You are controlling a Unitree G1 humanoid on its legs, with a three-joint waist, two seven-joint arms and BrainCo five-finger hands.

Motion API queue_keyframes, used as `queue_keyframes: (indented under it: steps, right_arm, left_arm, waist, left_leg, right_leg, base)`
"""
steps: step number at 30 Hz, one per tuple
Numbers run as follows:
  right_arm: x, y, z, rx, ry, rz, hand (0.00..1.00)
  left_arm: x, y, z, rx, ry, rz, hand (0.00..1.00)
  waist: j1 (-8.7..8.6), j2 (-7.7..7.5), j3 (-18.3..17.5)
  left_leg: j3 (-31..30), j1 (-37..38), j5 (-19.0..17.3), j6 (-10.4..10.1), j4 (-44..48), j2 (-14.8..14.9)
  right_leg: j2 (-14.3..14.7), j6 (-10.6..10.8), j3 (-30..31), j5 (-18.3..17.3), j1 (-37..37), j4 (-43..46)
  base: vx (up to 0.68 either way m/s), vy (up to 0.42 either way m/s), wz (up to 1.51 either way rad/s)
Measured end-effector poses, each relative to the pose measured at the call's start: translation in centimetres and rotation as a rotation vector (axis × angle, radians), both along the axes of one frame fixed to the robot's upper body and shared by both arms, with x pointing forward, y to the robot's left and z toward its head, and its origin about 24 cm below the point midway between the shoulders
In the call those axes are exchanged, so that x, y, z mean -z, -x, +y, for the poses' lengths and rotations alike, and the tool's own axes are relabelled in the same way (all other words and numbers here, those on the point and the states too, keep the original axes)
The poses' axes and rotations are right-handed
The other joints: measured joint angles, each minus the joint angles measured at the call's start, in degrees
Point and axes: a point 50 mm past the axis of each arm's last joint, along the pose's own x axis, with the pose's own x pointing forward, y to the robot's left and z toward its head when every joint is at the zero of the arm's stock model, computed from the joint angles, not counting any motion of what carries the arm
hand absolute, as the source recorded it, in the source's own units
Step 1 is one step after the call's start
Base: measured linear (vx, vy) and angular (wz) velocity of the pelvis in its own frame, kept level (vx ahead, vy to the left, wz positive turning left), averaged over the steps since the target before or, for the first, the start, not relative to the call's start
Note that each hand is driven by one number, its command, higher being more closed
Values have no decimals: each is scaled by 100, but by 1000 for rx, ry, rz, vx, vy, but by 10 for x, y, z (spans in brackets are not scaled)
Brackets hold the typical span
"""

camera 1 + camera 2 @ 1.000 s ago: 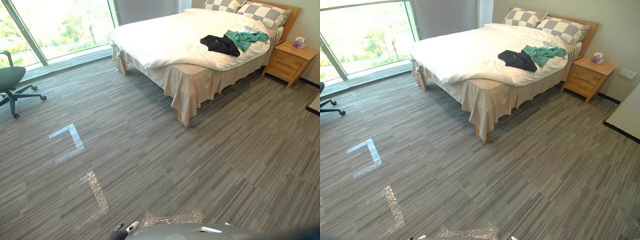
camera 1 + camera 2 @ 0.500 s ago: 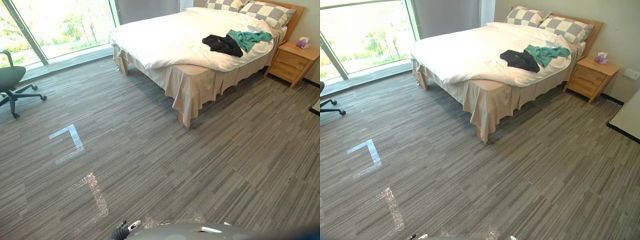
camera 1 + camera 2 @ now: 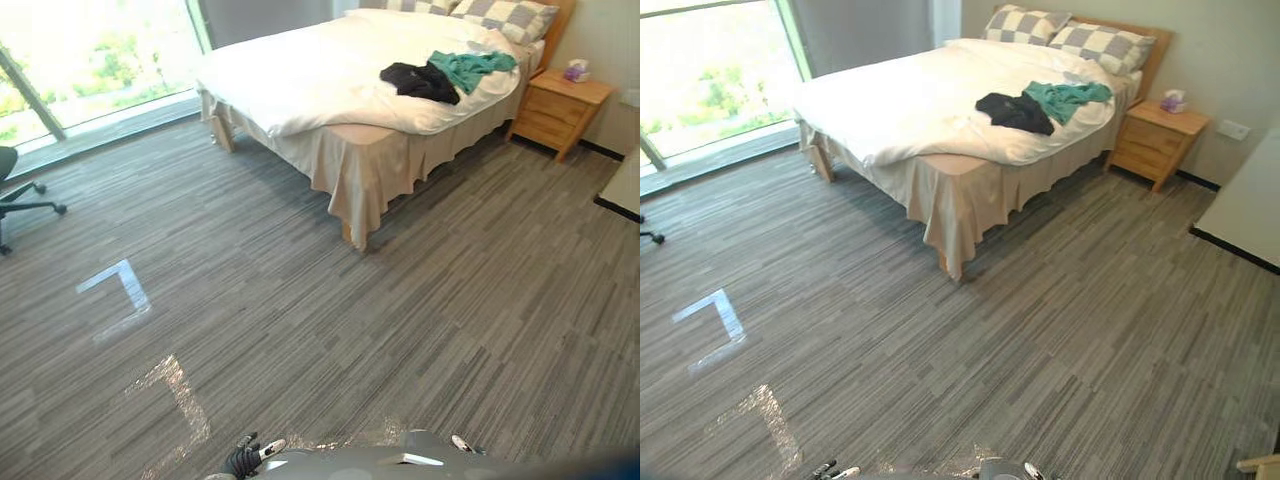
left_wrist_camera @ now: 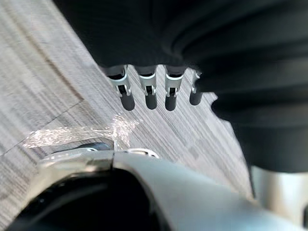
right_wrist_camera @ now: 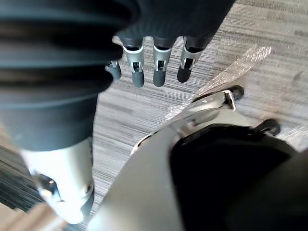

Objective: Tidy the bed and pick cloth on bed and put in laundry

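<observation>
A black cloth [image 3: 420, 80] and a teal cloth [image 3: 470, 68] lie crumpled side by side on the white duvet of the bed [image 3: 310, 75], near its head end and its right edge. Two checked pillows [image 3: 1105, 45] rest against the headboard. The bed stands across the room, far from both hands. My left hand [image 4: 147, 94] hangs over the carpet with its fingers straight and nothing in it. My right hand [image 5: 159, 67] hangs the same way, open and holding nothing.
A wooden nightstand [image 3: 558, 100] with a tissue box [image 3: 1173, 101] stands right of the bed. An office chair [image 3: 15, 190] sits at the far left by the window. Tape marks [image 3: 115, 285] lie on the grey carpet. A white surface [image 3: 1250, 200] edges in at right.
The whole picture has shifted left, so the camera has turned to the right. The bed and the cloths have not moved.
</observation>
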Motion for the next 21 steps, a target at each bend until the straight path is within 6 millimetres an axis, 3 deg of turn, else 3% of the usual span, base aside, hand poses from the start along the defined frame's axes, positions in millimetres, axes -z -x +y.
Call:
queue_keyframes:
  steps: [1, 3, 4, 5, 8, 9, 11, 12, 13, 14, 15, 16, 17, 18, 19, 21]
  right_arm:
    - [0, 0, 1, 12, -8, 0, 0]
    - [1, 2, 4, 61, -32, 11, 0]
    - [2, 1, 9, 91, -56, 13, 0]
    - [3, 3, 8, 117, -64, 18, 0]
    - [2, -5, 4, 131, -55, -3, 0]
    - [0, -9, 1, 129, -46, -19, 0]
    - [0, -7, 1, 133, -46, -17, 0]
    - [1, -4, 4, 139, -53, -10, 0]
    - [1, -2, 2, 144, -51, -9, 0]
    - [1, -2, 2, 144, -50, -8, 0]
    - [0, -3, -1, 144, -45, -11, 0]
    - [1, -2, -4, 146, -40, 3, 0]
    - [1, -3, -5, 139, -37, 10, 0]
    - [2, -4, -7, 118, -28, 19, 0]
    - [1, -7, -15, 52, 9, 36, 0]
    - [0, -15, -22, -22, 44, 41, 0]
  left_arm:
    - [0, 0, 1, 0, -2, 5, 0]
    - [0, -2, 6, 3, -12, 25, 0]
    - [0, -3, 7, 11, -16, 38, 0]
    - [1, -2, 5, 51, -21, 57, 0]
    - [0, -14, 2, 81, -28, 37, 0]
    - [1, -16, -1, 84, -32, 35, 0]
    - [1, -16, 0, 83, -46, 35, 0]
    - [0, -15, 3, 85, -54, 38, 0]
    - [2, -14, 0, 87, -48, 47, 0]
    - [2, -15, -1, 97, -48, 50, 0]
    - [2, -19, -4, 118, -50, 39, 0]
    - [3, -19, -7, 128, -42, 41, 0]
    - [3, -20, -7, 135, -42, 39, 0]
    - [2, -25, -8, 139, -43, 20, 0]
    - [2, -25, -12, 142, -43, 5, 0]
    - [1, -30, -15, 113, -34, -43, 0]
  waist:
    - [-7, -16, -6]
    - [6, -105, 13]
    - [-7, -122, 45]
    - [-71, -68, 50]
    - [-113, 6, 287]
    - [-127, 105, 343]
    - [-136, 83, 326]
    - [-123, -7, 276]
    - [-163, 63, 262]
    - [-215, 63, 213]
    - [-299, 158, 122]
    - [-294, 210, 109]
    - [-305, 226, 86]
    - [-314, 230, 57]
    - [-308, 354, -7]
    - [-326, 514, 14]
  left_leg:
    - [25, 26, -45, -49, 49, 55]
    - [165, 112, -184, -247, 192, 251]
    - [236, 154, -237, -394, 250, 429]
    - [298, 236, -190, -461, 159, 591]
    - [547, 511, -121, -646, -61, 843]
    - [697, 604, -132, -666, -108, 974]
    - [833, 683, -206, -816, -100, 1054]
    - [947, 790, -319, -975, -71, 1070]
    - [1008, 900, -419, -978, -47, 1264]
    - [1041, 891, -467, -865, -56, 1336]
    - [1034, 884, -568, -611, -37, 1436]
    - [837, 798, -481, -485, 360, 1605]
    - [687, 633, -395, -474, 723, 1686]
    - [474, 378, -279, -409, 1246, 1787]
    - [-41, -279, -18, -411, 2628, 1946]
    - [-477, -943, -176, -462, 4222, 1965]
  right_leg:
    - [-119, -18, -99, -20, 27, -37]
    - [-377, 48, -254, 159, 232, -955]
    - [-281, -167, -461, 498, 344, -1275]
    - [-57, -206, -528, 524, 409, -1421]
    - [7, -144, -680, 518, 221, -901]
    - [-73, -13, -689, 372, -111, -275]
    - [-471, -100, -874, 269, -378, -162]
    - [-737, -135, -910, 445, -459, -404]
    - [-620, -405, -983, 222, -480, -151]
    - [-553, -369, -976, 35, -575, -54]
    - [-393, -409, -993, -257, -654, 107]
    - [-199, -552, -983, -444, -659, 122]
    - [-132, -598, -962, -500, -665, 106]
    - [-36, -635, -913, -531, -650, 38]
    - [215, -794, -800, -497, -498, -308]
    - [517, -947, -628, -410, -70, -873]
  base:
    - [68, -95, -40]
    - [103, -237, -46]
    - [156, -339, -37]
    - [165, -285, -30]
    - [58, -217, -40]
    - [5, -175, -42]
    - [35, -158, -39]
    - [156, -229, -41]
    - [206, -270, -34]
    - [269, -319, -20]
    - [382, -361, -21]
    - [330, -291, -34]
    - [388, -323, -45]
    - [413, -296, -65]
    - [513, -313, -61]
    - [490, -135, -54]
